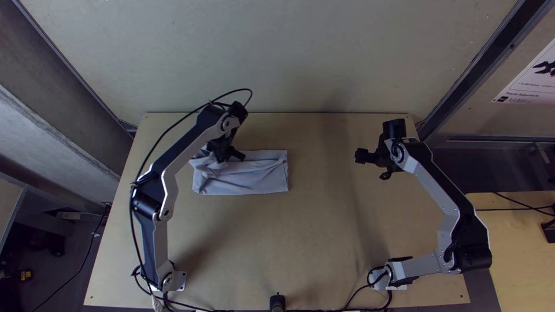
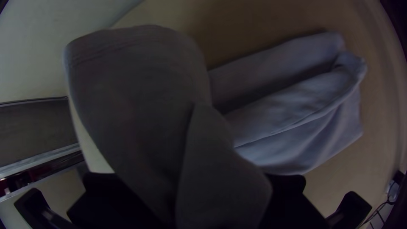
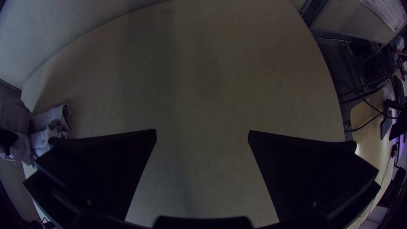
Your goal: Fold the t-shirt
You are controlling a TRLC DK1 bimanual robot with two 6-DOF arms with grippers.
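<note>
My left pincer (image 1: 226, 156) is closed on the t-shirt (image 1: 248, 180), gripping it toward its left end; the cloth itself hides where my fingers meet. From that grip a broad, stitched-edge piece stands raised from the rest. Below and beside it, the grey cloth lies folded in layers, with a loose, rounded fold along the top. Seen from above it makes a compact oblong, wider than deep, on the left half of the wooden surface (image 1: 324, 242), nearer the far edge than my bases.

My right pincer (image 1: 373, 166) is wide open, nothing between its fingers, above the surface's right side and well apart from the cloth.

A black cable (image 1: 151, 149) loops along my left arm (image 1: 167, 190). Past the far edge is a pale panel (image 1: 300, 52), and a printed sheet (image 1: 529, 84) is at the far right.
</note>
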